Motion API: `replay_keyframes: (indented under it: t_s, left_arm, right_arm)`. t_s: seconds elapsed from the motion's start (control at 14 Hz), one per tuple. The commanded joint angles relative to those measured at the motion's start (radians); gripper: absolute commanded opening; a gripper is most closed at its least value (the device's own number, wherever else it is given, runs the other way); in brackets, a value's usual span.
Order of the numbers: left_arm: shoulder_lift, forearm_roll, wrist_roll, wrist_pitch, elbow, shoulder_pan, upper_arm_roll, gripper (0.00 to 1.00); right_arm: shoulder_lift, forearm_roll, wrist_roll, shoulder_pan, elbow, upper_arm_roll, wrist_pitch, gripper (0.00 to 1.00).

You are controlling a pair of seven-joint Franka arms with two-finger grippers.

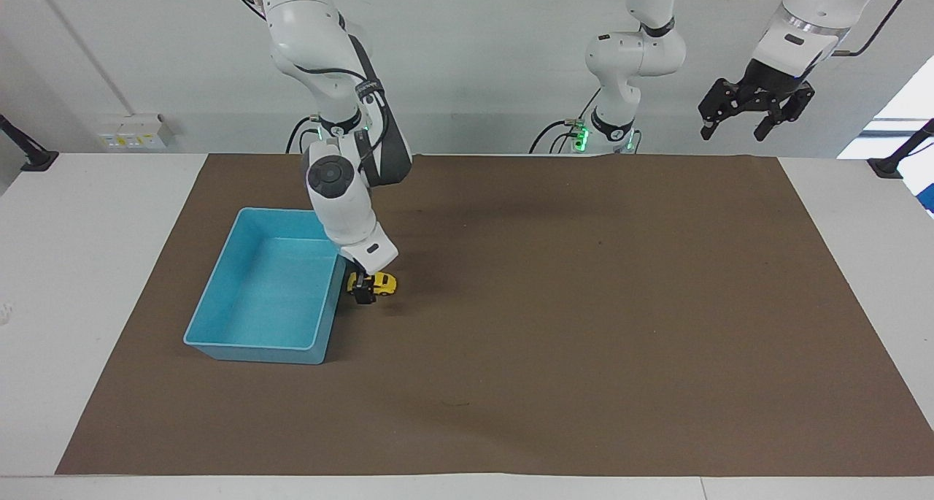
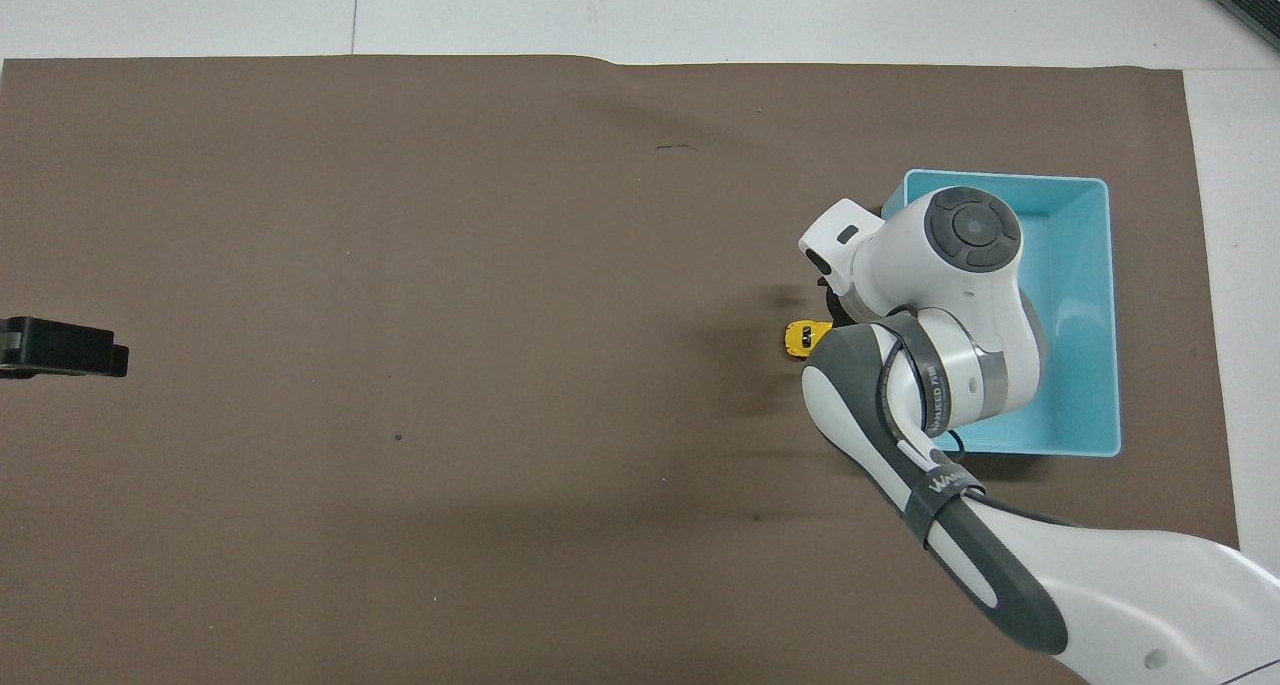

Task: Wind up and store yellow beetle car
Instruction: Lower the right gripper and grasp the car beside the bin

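Observation:
The yellow beetle car [image 1: 383,283] stands on the brown mat beside the blue bin [image 1: 270,295], on the side toward the left arm's end. My right gripper [image 1: 363,288] is coming down just above the car, open, with one dark finger [image 1: 363,295] showing in front of the car's body. In the overhead view only the car's outer end [image 2: 800,338] shows, since the right arm's wrist covers the rest. My left gripper [image 1: 755,109] waits, open and empty, high over its own end of the table.
The blue bin [image 2: 1075,295] is empty and lies toward the right arm's end of the brown mat [image 1: 584,325]. The left gripper's tip [image 2: 60,347] shows at the edge of the overhead view.

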Motion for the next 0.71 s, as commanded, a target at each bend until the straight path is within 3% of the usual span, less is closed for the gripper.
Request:
replay_keyframes:
  t_s: [0.0, 0.64]
  left_arm:
    - [0.001, 0.009, 0.003, -0.013, 0.012, 0.01, -0.006, 1.0]
    - [0.001, 0.009, 0.003, -0.013, 0.012, 0.01, -0.006, 1.0]
  right_arm:
    - [-0.009, 0.0, -0.008, 0.014, -0.046, -0.001, 0.045, 1.0]
    - [-0.018, -0.001, -0.053, 0.003, -0.105, -0.005, 0.091, 1.0]
